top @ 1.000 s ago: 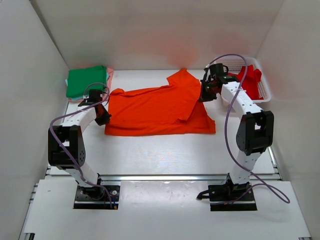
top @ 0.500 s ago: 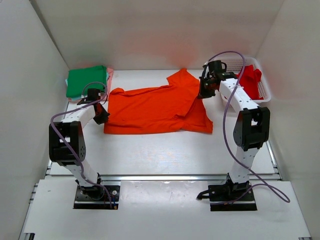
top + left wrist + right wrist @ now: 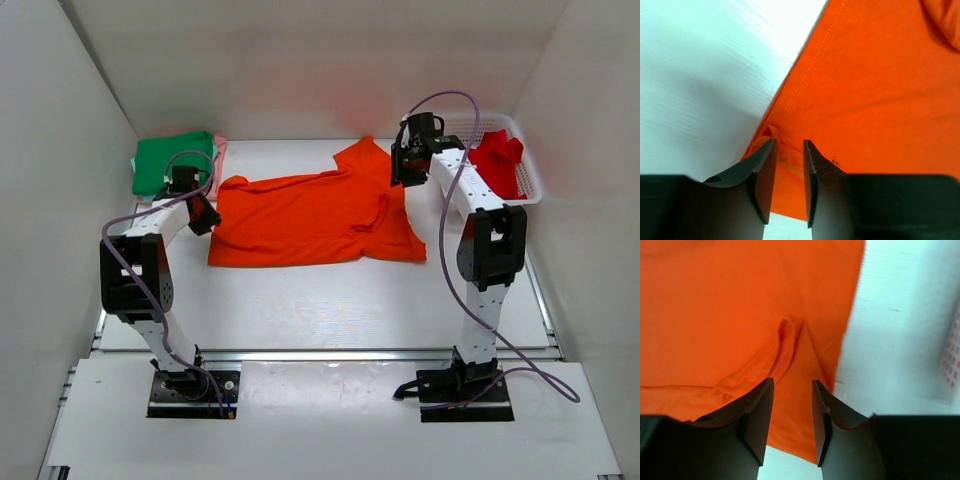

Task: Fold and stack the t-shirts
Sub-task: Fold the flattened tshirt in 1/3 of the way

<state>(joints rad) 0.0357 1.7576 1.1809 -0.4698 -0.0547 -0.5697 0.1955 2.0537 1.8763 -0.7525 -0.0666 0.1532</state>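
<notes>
Left gripper [image 3: 789,144] ajar, orange t-shirt [image 3: 300,215] spread out, corner seemingly puckered

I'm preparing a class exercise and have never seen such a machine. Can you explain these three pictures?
Two robot arms stand bolted to a white table. The wide picture looks down from above and behind them; the other two come from wrist cameras, so dark fingers fill the bottom. An orange t-shirt lies spread out. A folded green t-shirt sits far left; a red t-shirt lies in a white basket far right. The left gripper and right gripper hover over that orange shirt's ends, jaws apart, holding nothing.
</notes>
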